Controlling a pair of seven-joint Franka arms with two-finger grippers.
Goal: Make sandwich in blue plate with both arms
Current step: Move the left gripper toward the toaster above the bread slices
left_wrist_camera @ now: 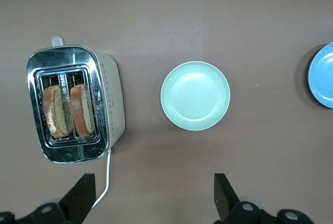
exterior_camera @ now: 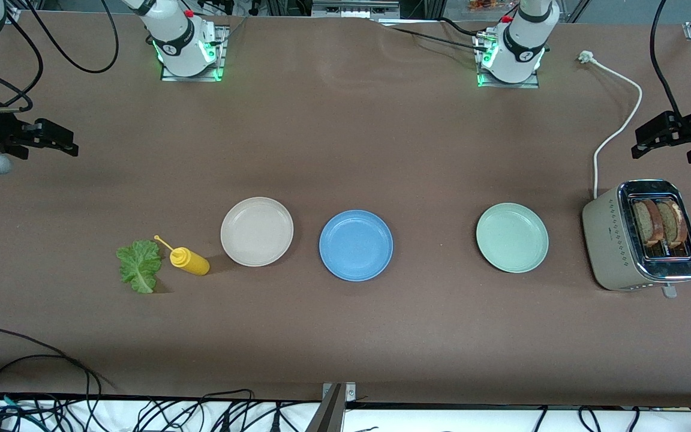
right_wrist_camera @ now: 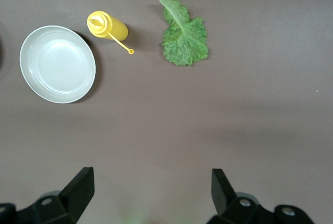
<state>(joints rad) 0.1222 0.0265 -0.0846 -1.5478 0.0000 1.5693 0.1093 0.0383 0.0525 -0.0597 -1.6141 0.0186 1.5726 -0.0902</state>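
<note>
Front view: left tool [exterior_camera: 645,144] and right tool [exterior_camera: 63,141] hover open, empty.

Brown counter [exterior_camera: 345,138], pretty sparse layout. Three plates sit in a loose row: a beige-white plate [exterior_camera: 257,231] toward the right arm's end, the blue plate [exterior_camera: 355,245] in the middle, and a mint-green plate [exterior_camera: 511,237] toward the left arm's end. Next to the beige one lies a yellow squeeze bottle [exterior_camera: 189,260] on its side, then a lettuce leaf [exterior_camera: 140,266]. At the left arm's end stands a toaster [exterior_camera: 642,236], its white cord [exterior_camera: 618,129] trailing across the counter.
</note>
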